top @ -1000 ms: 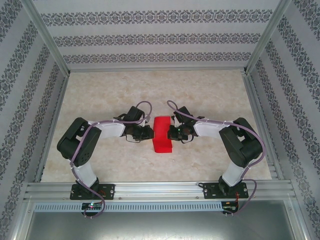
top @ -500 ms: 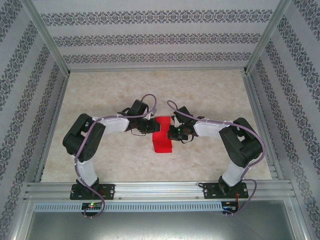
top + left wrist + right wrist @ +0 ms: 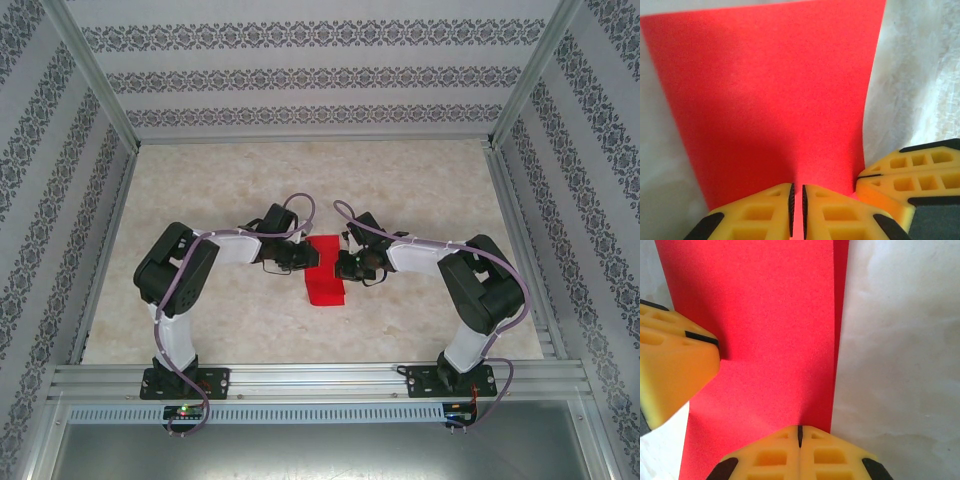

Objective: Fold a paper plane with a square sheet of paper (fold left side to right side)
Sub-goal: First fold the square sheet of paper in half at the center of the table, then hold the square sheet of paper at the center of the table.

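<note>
From the top camera, the square sheet of paper lay on the table midway between the two arms. It showed as a narrow red strip running away from the bases, its near part a little wider than its far part. The left gripper sat over the strip's far left corner. The right gripper met its right edge just opposite, so the two were close together across the paper. How wide either stood could not be read from up there.

In the left wrist view, the left gripper had its jaws drawn almost together, leaving a hairline slit with a sliver of red in it. The sheet lay under the tips of the pads. The square sheet of paper spread away from them, its right edge bowed. The right gripper's fingers lay just beside, at the lower right.

In the right wrist view, the right gripper was fully closed, pads pressed together with nothing between them, its tip down on the square sheet of paper. A second red layer peeped out along the sheet's right edge. The left gripper's fingers touched the sheet at its left side.

Compared with a second earlier, the left arm had swung toward the centre. Its gripper, then just beside the sheet's left edge, now covered the far left corner. The right arm and the sheet's near part had kept their place.
</note>
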